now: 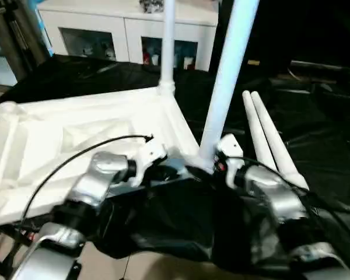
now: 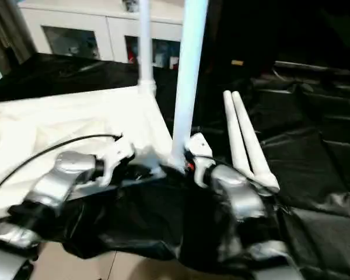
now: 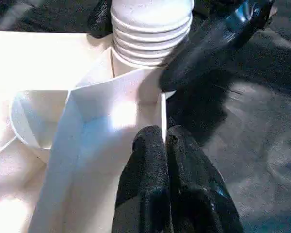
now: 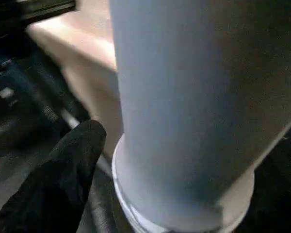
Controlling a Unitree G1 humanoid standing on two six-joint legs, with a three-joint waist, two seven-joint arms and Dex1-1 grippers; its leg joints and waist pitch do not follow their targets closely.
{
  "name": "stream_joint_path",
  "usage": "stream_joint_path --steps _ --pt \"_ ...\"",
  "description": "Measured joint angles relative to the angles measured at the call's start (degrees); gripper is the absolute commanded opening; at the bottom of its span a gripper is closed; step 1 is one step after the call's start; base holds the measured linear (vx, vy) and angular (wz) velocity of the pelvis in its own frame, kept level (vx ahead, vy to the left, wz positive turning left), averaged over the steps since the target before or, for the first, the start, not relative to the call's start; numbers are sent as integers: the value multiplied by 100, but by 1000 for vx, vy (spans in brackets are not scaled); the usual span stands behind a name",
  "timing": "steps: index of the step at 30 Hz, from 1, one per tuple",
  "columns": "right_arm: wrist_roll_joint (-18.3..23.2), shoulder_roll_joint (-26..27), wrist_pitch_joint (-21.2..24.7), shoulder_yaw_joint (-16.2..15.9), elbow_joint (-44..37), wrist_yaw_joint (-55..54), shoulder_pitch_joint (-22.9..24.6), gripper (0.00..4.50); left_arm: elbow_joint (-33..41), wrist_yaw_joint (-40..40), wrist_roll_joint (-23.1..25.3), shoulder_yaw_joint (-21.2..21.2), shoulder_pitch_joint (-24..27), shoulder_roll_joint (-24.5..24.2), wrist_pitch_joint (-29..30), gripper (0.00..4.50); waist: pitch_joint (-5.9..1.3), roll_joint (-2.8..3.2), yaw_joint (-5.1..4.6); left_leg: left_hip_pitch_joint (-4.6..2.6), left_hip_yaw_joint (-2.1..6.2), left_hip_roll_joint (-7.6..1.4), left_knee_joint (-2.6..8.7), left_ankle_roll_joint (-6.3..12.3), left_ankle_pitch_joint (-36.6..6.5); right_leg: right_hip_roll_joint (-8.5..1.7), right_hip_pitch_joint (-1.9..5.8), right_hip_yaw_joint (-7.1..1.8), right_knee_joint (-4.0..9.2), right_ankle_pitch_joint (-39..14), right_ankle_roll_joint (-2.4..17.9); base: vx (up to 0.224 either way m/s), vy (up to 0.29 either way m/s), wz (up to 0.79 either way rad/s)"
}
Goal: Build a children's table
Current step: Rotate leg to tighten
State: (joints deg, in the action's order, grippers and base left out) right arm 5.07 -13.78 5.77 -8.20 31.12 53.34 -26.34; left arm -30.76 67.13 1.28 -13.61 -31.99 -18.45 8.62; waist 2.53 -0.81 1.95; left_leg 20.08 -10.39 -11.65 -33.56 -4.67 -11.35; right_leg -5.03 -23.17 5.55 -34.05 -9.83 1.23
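A: Biggest first?
B: Spread beneath everything, a black sheet (image 1: 315, 146); behind it, a white cabinet (image 1: 122, 26).
A: And on the sheet?
B: Lying upside down, ribs up, the tabletop (image 1: 76, 134). Standing upright in its far corner socket, one leg (image 1: 167, 41); in the near corner socket, another leg (image 1: 227, 76). Just beside, to the right, flat on the sheet and side by side, two loose legs (image 1: 268, 137).
A: Smaller yet?
B: Left fingers (image 3: 150, 145) pressed closed on either side of the tabletop's rim wall by the near corner. Right fingers (image 4: 82, 141) spread apart on either side of the near leg's base, one standing just clear of it.
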Motion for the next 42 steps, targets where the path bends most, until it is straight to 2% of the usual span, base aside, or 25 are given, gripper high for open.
stream_joint_path --steps 2,5,7,9,16,19,25,31,33,36,38,42 --pt "12 -104 39 -60 -93 202 20 359 -1 139 -42 -24 2 -59 -21 0 0 0 4 0 0 0 0 0 0 0 0 0 0 0 0 0 0 0" --pt "18 -211 55 -114 -169 394 51 318 -18 273 -62 -46 6 -99 -73 0 1 -1 4 0 0 0 -5 0 0 0 0 0 -2 0 0 0 0 0" --pt "20 -236 94 -115 -182 453 51 314 -45 338 -78 -51 6 -139 -114 0 1 -1 4 0 0 0 -6 0 0 0 1 0 -3 1 1 0 0 0" --pt "24 -239 112 -116 -190 470 51 284 -49 364 -101 -59 6 -162 -129 0 1 -1 3 -1 0 -1 -6 -1 1 0 1 0 -5 1 1 0 0 0" --pt "42 -123 165 -42 -243 346 123 274 -59 319 -110 -56 8 -145 -126 0 0 -2 4 0 0 -1 -6 -1 1 0 2 0 -6 0 0 0 0 0" --pt "22 206 82 167 -58 -324 148 274 -154 -44 -79 1 -20 -44 -73 0 0 -2 -8 -3 -1 0 -7 -2 1 -1 9 -3 -8 2 2 0 0 0" --pt "-95 981 17 744 575 -2443 -164 273 -561 -1297 194 124 -303 612 167 0 -2 -3 -27 -10 -2 2 -9 -5 1 -1 14 -7 -5 -8 -17 0 0 0" --pt "-200 1262 -33 897 875 -3335 -373 273 -759 -1828 329 118 -427 889 174 0 -3 -6 -21 -9 1 3 -8 -5 1 -1 16 -6 1 -8 -19 0 0 0" --pt "-221 1275 -171 943 956 -3339 -372 329 -766 -1858 368 99 -433 921 153 0 -4 -7 -17 -9 1 5 -8 -5 1 -3 16 -6 4 -7 -20 0 0 0" --pt "-121 1297 -222 1005 950 -3203 -352 352 -766 -1818 395 80 -434 933 140 0 -5 2 -19 -7 1 9 -8 -4 1 -6 16 -7 4 -7 -20 0 0 0" --pt "-80 1274 -209 1020 907 -3094 -326 386 -765 -1752 395 85 -434 926 131 0 -5 3 -18 -6 1 9 -5 -4 1 -6 16 -7 3 -7 -20 0 0 0" --pt "-64 1040 -115 910 772 -2516 -282 392 -739 -1578 384 79 -429 855 89 0 -4 5 -18 0 1 8 3 -4 1 -5 14 -6 -1 -6 -20 0 0 0"
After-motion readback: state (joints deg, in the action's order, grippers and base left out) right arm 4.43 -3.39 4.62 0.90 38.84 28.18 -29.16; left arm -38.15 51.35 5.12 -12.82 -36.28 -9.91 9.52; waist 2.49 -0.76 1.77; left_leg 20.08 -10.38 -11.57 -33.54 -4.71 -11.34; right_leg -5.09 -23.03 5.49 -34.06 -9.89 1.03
